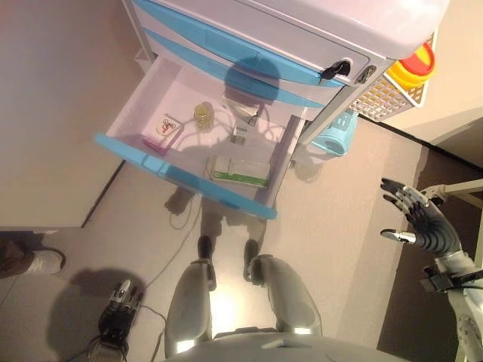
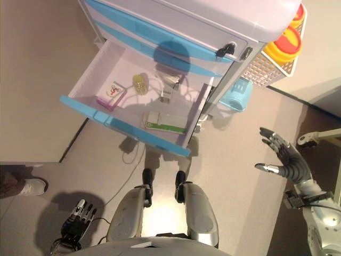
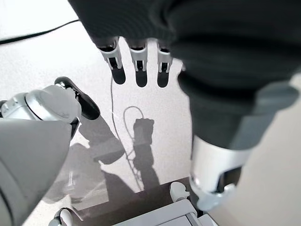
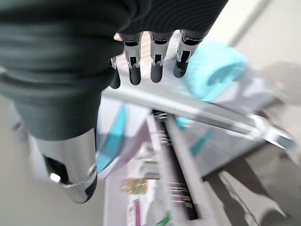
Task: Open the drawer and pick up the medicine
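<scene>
Inside open drawer (image 1: 128, 148): boxes, small jar (image 1: 203, 113).

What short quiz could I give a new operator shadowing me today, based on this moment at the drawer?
1. True or false: the drawer is already pulled open.
2. Which lies nearest the drawer's blue front? A) pink box B) green-and-white box C) small yellow jar
3. Fill in: the right hand, raised beside the cart, is ____, and holds nothing.

Key: 1 true; 2 B; 3 open. The left hand hangs low by the floor, also open.
</scene>
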